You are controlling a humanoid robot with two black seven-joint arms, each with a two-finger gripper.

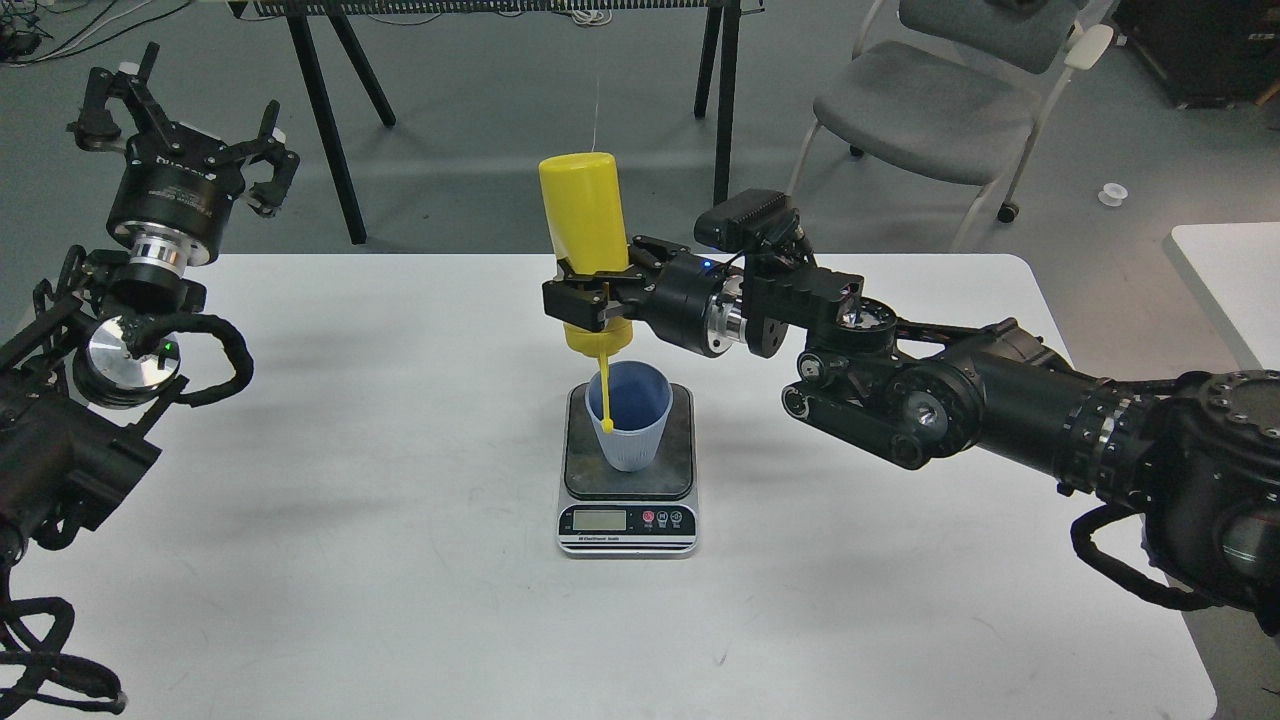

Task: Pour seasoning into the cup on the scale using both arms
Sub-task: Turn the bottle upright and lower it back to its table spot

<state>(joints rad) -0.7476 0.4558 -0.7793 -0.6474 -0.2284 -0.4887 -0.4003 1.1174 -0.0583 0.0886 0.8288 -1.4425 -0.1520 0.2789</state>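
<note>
My right gripper (585, 298) is shut on the yellow seasoning bottle (585, 225), held upside down with its nozzle end just above the light blue cup (630, 420). The bottle's cap hangs on its thin tether (605, 395) against the cup's near-left rim. The cup stands upright on the dark platform of the silver scale (627, 520) at the table's middle. My left gripper (175, 115) is open and empty, raised at the far left beyond the table's back edge.
The white table (400, 560) carries only the scale and cup. A grey chair (930, 100) stands behind at the right, black stand legs (320, 120) behind at the left. A second white table edge (1230, 280) shows at the far right.
</note>
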